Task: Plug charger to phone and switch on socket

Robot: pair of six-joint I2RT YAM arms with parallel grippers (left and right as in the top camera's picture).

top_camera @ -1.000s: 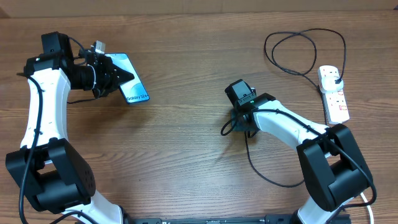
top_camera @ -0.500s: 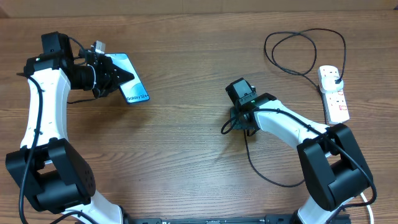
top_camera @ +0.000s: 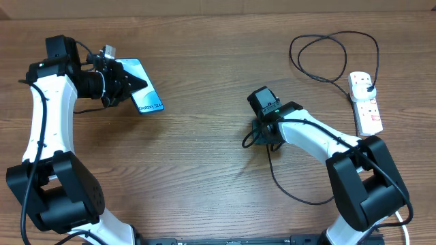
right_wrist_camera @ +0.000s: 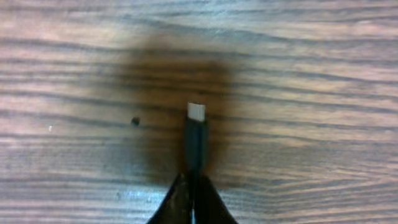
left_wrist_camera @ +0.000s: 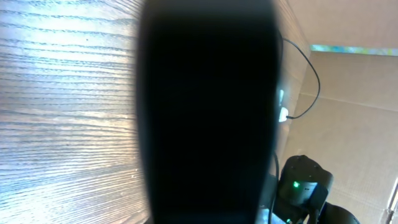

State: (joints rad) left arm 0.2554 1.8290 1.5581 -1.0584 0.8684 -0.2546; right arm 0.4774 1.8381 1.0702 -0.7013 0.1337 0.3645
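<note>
Set to mate across brown wood-grain table (top_camera: 204, 61) — no container in view.
Far right, white power strip with red switches (top_camera: 368, 109), black plug seated. Far left, slim blue-screened smartphone (top_camera: 148, 99) clamped in left gripper (top_camera: 131, 85). Mid-table, thin black charger cable (right_wrist_camera: 195, 140) pinched tight in right gripper (right_wrist_camera: 193, 186) behind small silver connector tip (right_wrist_camera: 196, 111) — liable to pivot under insertion push, missing the port.

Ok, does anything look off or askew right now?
Nothing is damaged or spilled. The phone sits at an angle, but only because the left gripper holds it. The charger tip sticks out straight from the shut right gripper; its cable trails in loose loops to the socket.
</note>
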